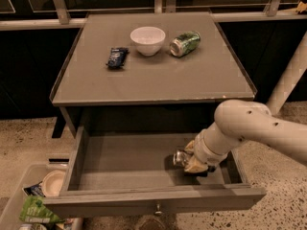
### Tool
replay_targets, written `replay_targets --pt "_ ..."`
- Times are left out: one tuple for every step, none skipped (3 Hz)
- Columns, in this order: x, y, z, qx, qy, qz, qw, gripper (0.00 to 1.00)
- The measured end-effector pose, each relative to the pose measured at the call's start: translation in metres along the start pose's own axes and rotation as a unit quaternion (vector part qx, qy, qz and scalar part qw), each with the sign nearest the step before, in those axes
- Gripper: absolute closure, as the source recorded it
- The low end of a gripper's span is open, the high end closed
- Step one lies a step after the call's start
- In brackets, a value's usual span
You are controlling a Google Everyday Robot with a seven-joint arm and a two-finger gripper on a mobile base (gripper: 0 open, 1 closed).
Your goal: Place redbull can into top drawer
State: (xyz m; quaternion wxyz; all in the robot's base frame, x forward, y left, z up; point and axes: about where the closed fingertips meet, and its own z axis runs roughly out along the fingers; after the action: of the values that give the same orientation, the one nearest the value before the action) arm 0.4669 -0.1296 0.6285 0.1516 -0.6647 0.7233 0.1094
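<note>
Fingers [195, 165] grip the half-hidden redbull can [179, 157] inside top drawer [120, 159].

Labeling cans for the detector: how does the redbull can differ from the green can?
The redbull can is silver, gripped by the gripper inside the top drawer, right side; the green can is green, lying free on the tabletop beside the bowl. Both show a shiny metal end.

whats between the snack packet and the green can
The white bowl, in the camera view. The gripper holds the redbull can inside the top drawer.
</note>
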Motion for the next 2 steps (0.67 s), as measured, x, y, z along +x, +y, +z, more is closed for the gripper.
replay_targets --pt "0.0016 -0.0014 0.0043 0.005 -0.003 0.002 1.0000 1.00" --pt "0.0016 -0.0013 0.0043 0.005 -0.003 0.002 1.0000 0.81"
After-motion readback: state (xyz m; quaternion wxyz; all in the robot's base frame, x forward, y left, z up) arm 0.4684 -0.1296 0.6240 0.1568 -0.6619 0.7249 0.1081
